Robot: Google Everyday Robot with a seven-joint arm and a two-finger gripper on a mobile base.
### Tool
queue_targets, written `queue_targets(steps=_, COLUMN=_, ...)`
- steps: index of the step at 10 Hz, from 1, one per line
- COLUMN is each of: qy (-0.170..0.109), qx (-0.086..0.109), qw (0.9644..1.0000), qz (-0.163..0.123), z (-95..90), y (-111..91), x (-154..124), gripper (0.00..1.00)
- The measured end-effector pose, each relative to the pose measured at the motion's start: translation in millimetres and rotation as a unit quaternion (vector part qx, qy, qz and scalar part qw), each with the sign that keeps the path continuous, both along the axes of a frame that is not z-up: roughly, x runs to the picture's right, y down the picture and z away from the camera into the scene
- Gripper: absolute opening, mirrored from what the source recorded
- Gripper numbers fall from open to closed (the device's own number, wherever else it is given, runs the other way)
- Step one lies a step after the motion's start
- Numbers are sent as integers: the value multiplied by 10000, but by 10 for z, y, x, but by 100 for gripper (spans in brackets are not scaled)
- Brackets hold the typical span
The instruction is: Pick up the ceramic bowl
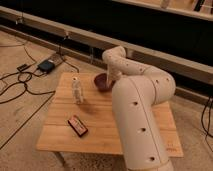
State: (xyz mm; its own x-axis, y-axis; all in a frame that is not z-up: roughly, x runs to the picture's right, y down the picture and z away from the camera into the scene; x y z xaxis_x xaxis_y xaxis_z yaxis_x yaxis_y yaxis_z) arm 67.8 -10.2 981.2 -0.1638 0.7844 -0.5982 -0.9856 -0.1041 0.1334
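My hand [112, 78] at the 3 o'clock rim of the ceramic bowl [102, 82], its grip I cannot tell, bowl at 12 o'clock on the wooden desk [100, 135], white bottle [76, 90] upright at its 8 o'clock, dark red oblong object [77, 125] at 7 o'clock
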Motion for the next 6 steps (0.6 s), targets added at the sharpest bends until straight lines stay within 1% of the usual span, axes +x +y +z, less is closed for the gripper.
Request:
queue_targets(steps=2, qy=-59, qx=-22, qw=9998, qz=170, z=65, y=1, x=-87, gripper=63)
queue_targets(steps=3, qy=-97, qx=-24, qw=9996, qz=246, z=80, y=-6, x=-114, gripper=58)
queue_targets(steps=6, qy=-245, qx=-96, qw=9988, qz=416, z=117, y=28, x=-117, gripper=25)
